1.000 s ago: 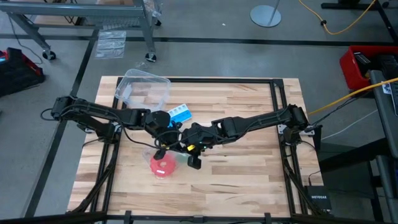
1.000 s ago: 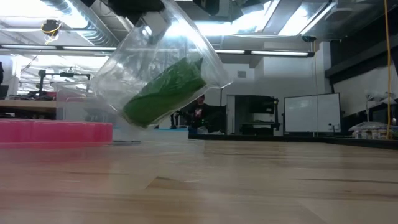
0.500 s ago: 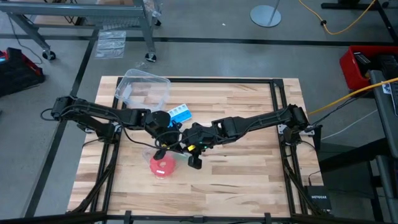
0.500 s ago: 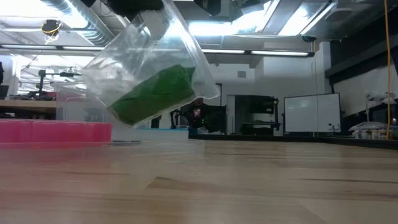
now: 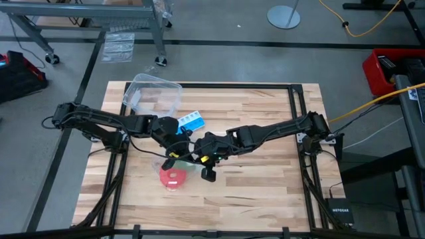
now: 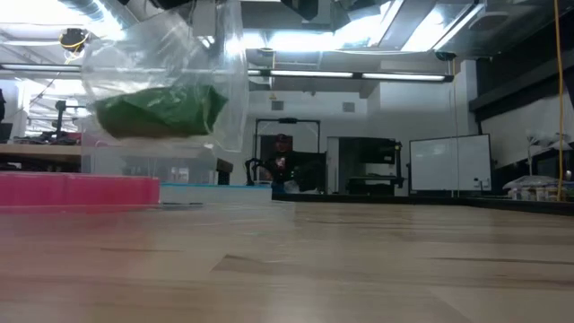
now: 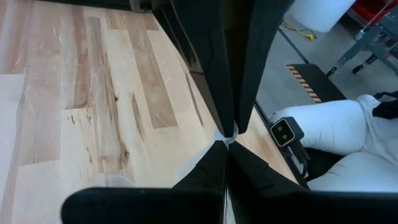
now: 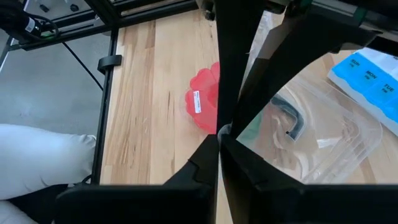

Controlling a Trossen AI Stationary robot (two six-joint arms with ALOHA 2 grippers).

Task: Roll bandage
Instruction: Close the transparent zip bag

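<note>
Where both arms meet mid-worktop (image 5: 265, 192), the bandage (image 6: 161, 112) sits as a dark green bundle inside a clear plastic bag (image 6: 193, 67), hanging above the wood. Left hand (image 5: 170, 158) fingers pressed together, pinching the bag's film. Right hand (image 5: 199, 162) likewise closed on the bag's edge. Red disc (image 5: 173, 178) lies just below them; blue-and-white pill box (image 5: 192, 121) and clear tub (image 5: 153, 96) farther back.
</note>
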